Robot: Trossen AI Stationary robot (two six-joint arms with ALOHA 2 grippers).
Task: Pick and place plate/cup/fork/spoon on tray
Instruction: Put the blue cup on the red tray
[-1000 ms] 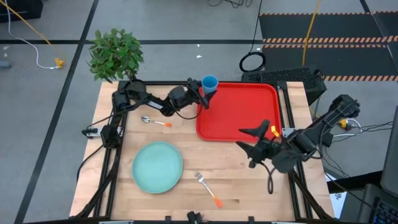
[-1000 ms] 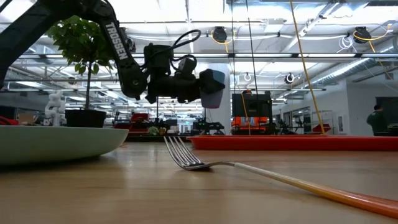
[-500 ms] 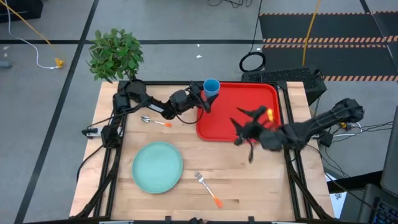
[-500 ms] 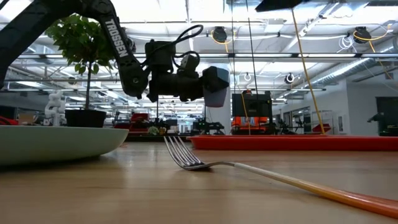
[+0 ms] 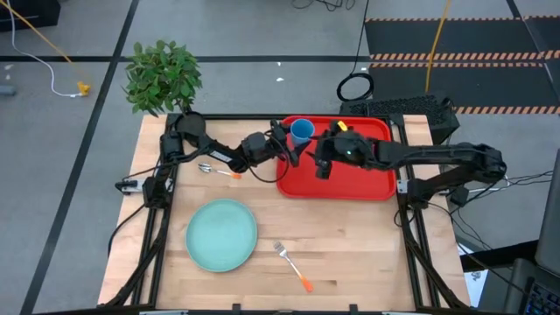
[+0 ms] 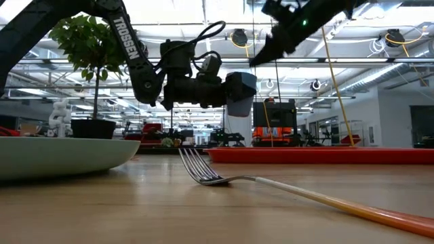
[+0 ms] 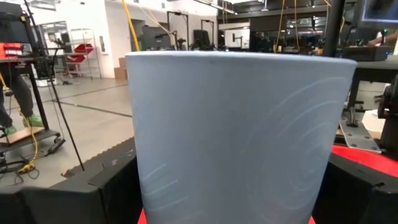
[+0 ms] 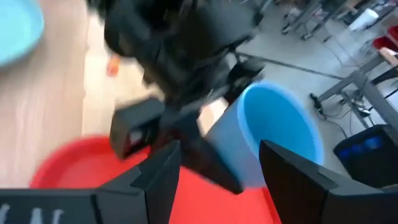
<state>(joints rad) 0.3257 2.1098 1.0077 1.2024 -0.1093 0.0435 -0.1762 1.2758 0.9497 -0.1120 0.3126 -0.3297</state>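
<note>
The blue cup point(image 5: 302, 131) is held in my left gripper point(image 5: 291, 142), which is shut on it above the far left corner of the red tray point(image 5: 359, 179). In the low view the cup point(image 6: 241, 93) hangs well above the table. My right gripper point(image 5: 315, 159) is open over the tray, just right of the cup, and touches nothing. The teal plate point(image 5: 221, 234) lies flat at the near left. The fork point(image 5: 293, 265) lies on the wood right of it. The spoon point(image 5: 219, 171) lies left of the tray, under my left arm. My left gripper holds the cup's whole body point(image 7: 161, 186) between its two fingers point(image 7: 93, 193), one on each side. The fingers come level from the table's left side. The cup stands upright, mouth up, lifted clear over the tray.
A potted plant point(image 5: 164, 77) stands at the far left corner of the table. Bare wood lies near the table's front right, in front of the tray.
My left gripper has carried the cup a little toward the table's right, over the tray's corner, keeping it upright. My right gripper has swung from the near right side of the tray toward the far left, across the tray, up to the cup.
</note>
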